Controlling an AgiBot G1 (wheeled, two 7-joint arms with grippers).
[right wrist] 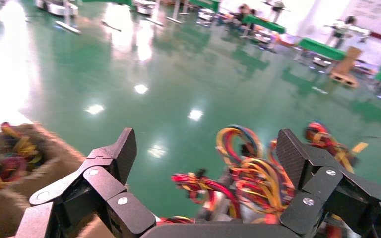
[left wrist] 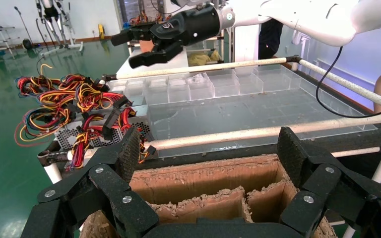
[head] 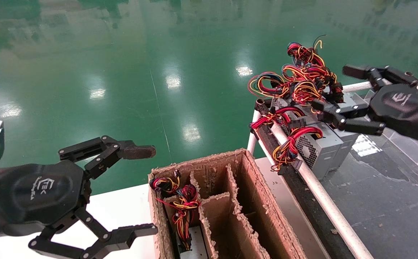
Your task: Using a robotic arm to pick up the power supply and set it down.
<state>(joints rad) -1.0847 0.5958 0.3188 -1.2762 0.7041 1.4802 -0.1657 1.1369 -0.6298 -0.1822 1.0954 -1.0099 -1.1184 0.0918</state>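
Observation:
Grey power supply boxes [head: 320, 149] with red, yellow and black wire bundles [head: 302, 81] sit at the far-left end of the dark rack on my right. They also show as power supplies [left wrist: 74, 131] in the left wrist view. My right gripper [head: 333, 88] hovers open just above these wires, which show blurred between its fingers as a wire bundle [right wrist: 250, 176]; nothing is held by this right gripper [right wrist: 206, 158]. Another power supply [head: 198, 244] stands in the cardboard box, wires [head: 183, 205] upward. My left gripper [head: 147, 190] is open and empty beside the box, seen as the left gripper [left wrist: 211, 158] above the dividers.
The brown cardboard box [head: 252, 201] with ragged dividers stands on the white table [head: 122, 208]. White tube rails [head: 320, 196] edge the dark rack surface [head: 381, 201]. Clear plastic bins [left wrist: 193, 87] line its far side. Green floor lies beyond.

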